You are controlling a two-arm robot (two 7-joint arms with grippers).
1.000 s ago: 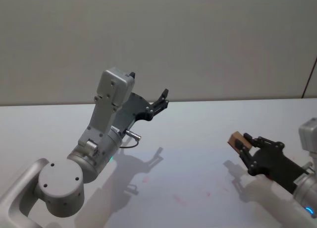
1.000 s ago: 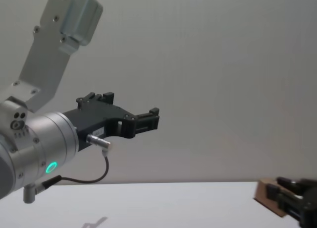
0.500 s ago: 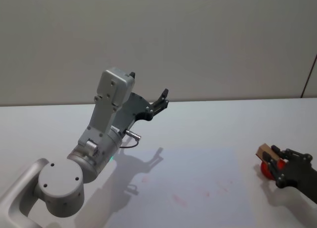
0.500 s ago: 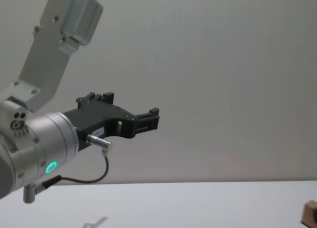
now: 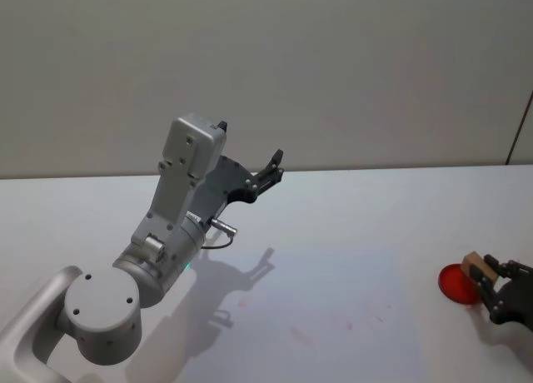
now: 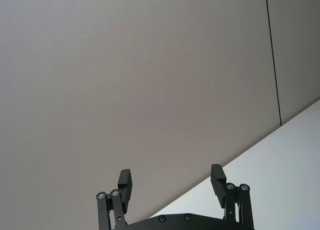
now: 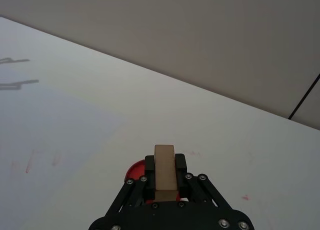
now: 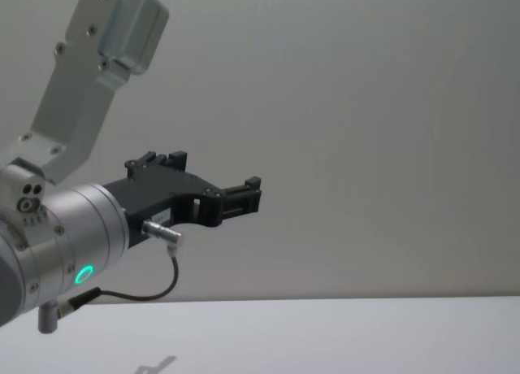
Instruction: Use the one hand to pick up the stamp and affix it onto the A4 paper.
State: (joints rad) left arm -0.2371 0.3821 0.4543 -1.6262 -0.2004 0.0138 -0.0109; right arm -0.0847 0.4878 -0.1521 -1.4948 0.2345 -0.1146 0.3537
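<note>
White table (image 5: 350, 225), right claw (image 7: 165, 172) gripping stamp (image 7: 164, 172), long axis forward

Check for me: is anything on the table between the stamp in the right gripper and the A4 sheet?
The red pad does. The right gripper holds the stamp by the red pad at the table's right side, and the A4 paper lies just to its left on the white table. The raised left gripper hangs above the table's far left part.
</note>
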